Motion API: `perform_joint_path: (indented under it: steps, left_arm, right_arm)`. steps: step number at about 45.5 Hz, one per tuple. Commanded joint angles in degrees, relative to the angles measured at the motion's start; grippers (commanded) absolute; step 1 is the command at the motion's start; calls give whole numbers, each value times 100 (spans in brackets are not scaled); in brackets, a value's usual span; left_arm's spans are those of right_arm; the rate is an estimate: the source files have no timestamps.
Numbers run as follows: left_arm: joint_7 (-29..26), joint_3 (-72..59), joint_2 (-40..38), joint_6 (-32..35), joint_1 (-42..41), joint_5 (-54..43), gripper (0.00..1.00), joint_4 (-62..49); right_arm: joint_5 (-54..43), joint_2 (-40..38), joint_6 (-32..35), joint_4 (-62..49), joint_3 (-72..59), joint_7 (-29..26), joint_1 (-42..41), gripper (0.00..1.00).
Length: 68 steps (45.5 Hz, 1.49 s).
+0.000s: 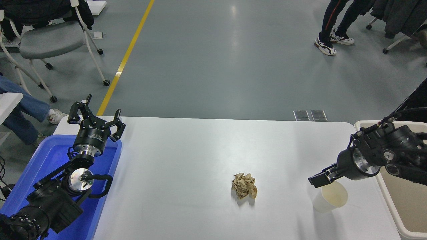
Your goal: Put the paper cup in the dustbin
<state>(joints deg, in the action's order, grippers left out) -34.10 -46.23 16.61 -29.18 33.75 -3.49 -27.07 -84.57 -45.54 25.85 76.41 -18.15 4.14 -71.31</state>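
The paper cup [328, 199] stands upright on the white table [200, 150] at the front right, its cream inside showing. My right gripper [319, 179] comes in from the right edge and hangs just over the cup's far-left rim, tip pointing down-left. It overlaps the rim in this view, and I cannot tell whether it touches the cup. The beige dustbin [367, 124] stands beside the table's right edge, under my right arm. My left gripper [96, 115] is open and parked over the blue tub at the lower left.
A crumpled brown paper ball [244, 186] lies left of the cup, mid-table. A bright blue tub [50, 156] sits at the table's left edge. Chairs and people's legs are on the floor beyond the table.
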Motion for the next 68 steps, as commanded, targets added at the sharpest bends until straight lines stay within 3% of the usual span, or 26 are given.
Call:
perform_joint_path:
  steps: [1,24,30,37,42,45,47,51,54,68]
  left_arm:
    - [-9,0,0,0,0,-2,100,0]
    - [0,0,0,0,0,-2,100,0]
    - [0,0,0,0,0,-2,100,0]
    - [0,0,0,0,0,-2,100,0]
    - [0,0,0,0,0,-2,100,0]
    - [0,0,0,0,0,-2,100,0]
    - [0,0,0,0,0,-2,100,0]
    - [0,0,0,0,0,-2,100,0]
    - [0,0,0,0,0,-2,100,0]
    - [0,0,0,0,0,-2,100,9]
  right_arm:
    - [-165,-16,-18,-372,-83,104,232,99]
    - [-157,-86,-317,-724,40,122,706,97]
    - [-157,-95,-317,-733,57,131,777,84]
    - [-148,-95,-422,-742,49,131,812,80]
    - [-148,-95,-484,-759,49,131,812,63]
    - [-148,-95,-484,-759,40,131,821,36]
    - [-148,-95,-493,-768,57,131,821,29]
    - [-122,-95,-493,-759,31,140,812,5]
    - [-104,-95,-484,-751,5,140,812,0]
    - [-104,-104,-484,-733,-13,570,794,0]
